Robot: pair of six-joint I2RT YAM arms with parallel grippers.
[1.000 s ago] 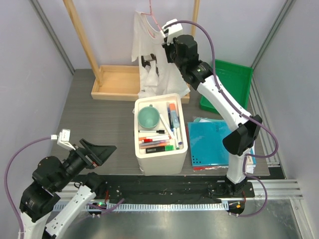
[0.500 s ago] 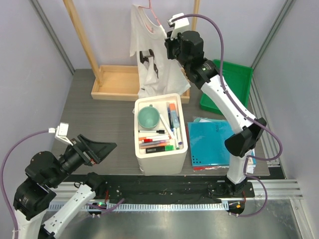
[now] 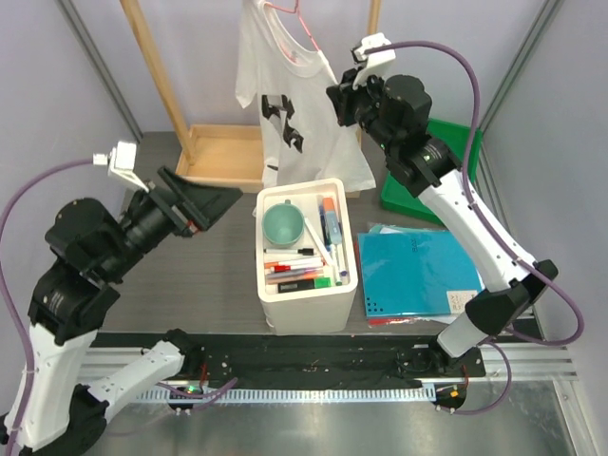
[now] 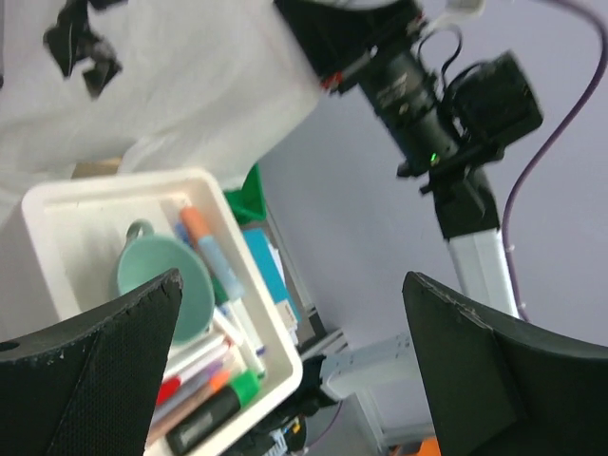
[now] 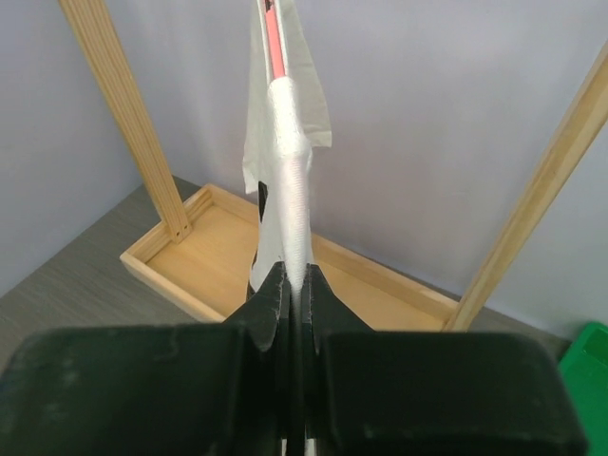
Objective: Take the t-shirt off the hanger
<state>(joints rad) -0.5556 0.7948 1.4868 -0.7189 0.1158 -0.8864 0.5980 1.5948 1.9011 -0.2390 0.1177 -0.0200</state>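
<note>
Over the left side of the bench [image 3: 190, 261], the left fingers [image 3: 207, 201] are raised above the grey top and spread wide, released with nothing between them; the left wrist camera looks out between them at a white bin [image 4: 57, 204] and the cloth beyond it. Along the far edge stands a light wooden rack [image 3: 157, 81], its shallow base tray [image 3: 223, 157] sitting towards the far left. The pink hanger [image 3: 296, 13] hangs at the middle of the far edge, and the t-shirt [image 3: 280, 81] is on it. The shirt's shoulders are draped over the wire, the black print faces forward, and the hem falls to just behind the bin, over the right end of the rack's tray. The bin [image 3: 306, 306] sits in the middle of the bench and holds a mint green cup [image 3: 283, 225] at its far end, with markers [image 3: 304, 271] and pens packed beside and in front of it. To the right of the shirt, the right fingers [image 3: 344, 103] are clenched on the cloth at its right side, up near the sleeve. From the right wrist, the fingers [image 5: 283, 296] pinch a gathered ridge of white fabric [image 5: 290, 180] that runs straight up to the pink wire [image 5: 274, 38]. A green tray [image 3: 454, 142] lies at the far right corner behind that arm, and a blue folder [image 3: 413, 271] lies flat on the right side of the bench, near the front edge and just beside the bin.
</note>
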